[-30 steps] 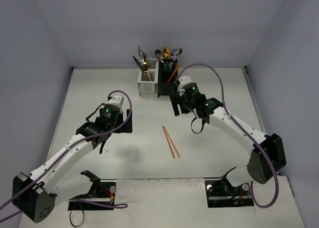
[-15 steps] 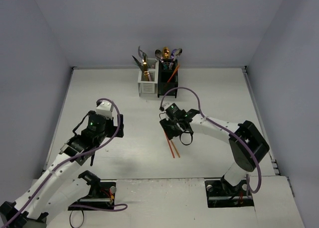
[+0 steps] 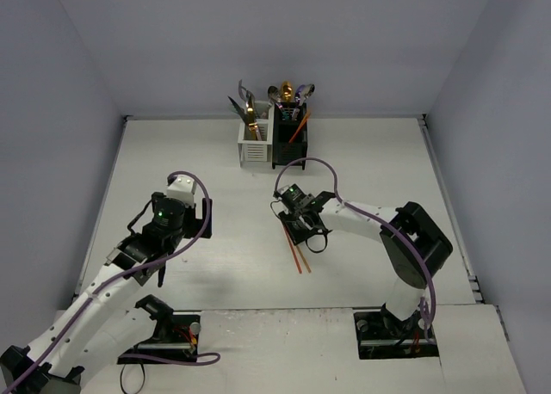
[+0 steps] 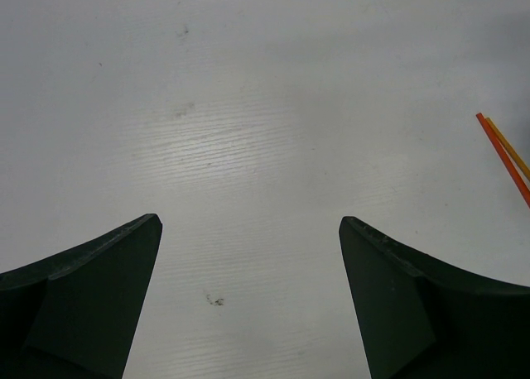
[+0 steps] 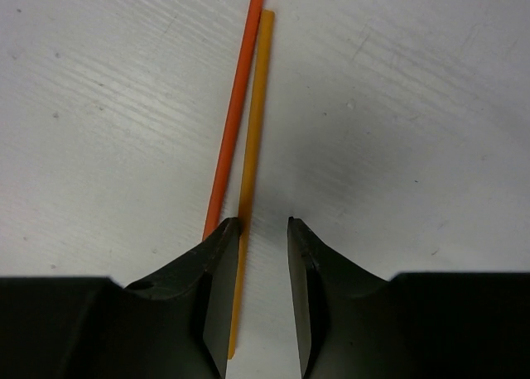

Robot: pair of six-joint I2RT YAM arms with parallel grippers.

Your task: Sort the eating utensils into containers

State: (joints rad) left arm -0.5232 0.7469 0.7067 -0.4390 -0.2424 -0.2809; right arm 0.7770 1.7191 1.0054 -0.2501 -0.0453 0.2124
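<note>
Two thin chopsticks lie side by side on the white table, mid-centre. In the right wrist view the yellow-orange chopstick runs between my right gripper's jaws, against the left finger. The orange-red chopstick passes outside and under that finger. The jaws stand narrowly apart, low over the table. In the top view the right gripper sits over the chopsticks' far end. My left gripper is open and empty over bare table, left of centre. The white caddy and black caddy stand at the back, holding several utensils.
The chopsticks' tips show at the right edge of the left wrist view. Grey walls enclose the table on the left, back and right. The arm bases and their cables sit along the near edge.
My right arm swung from beside the caddies down and toward the centre, onto the chopsticks' far end. My left arm moved only slightly, up and to the left.
</note>
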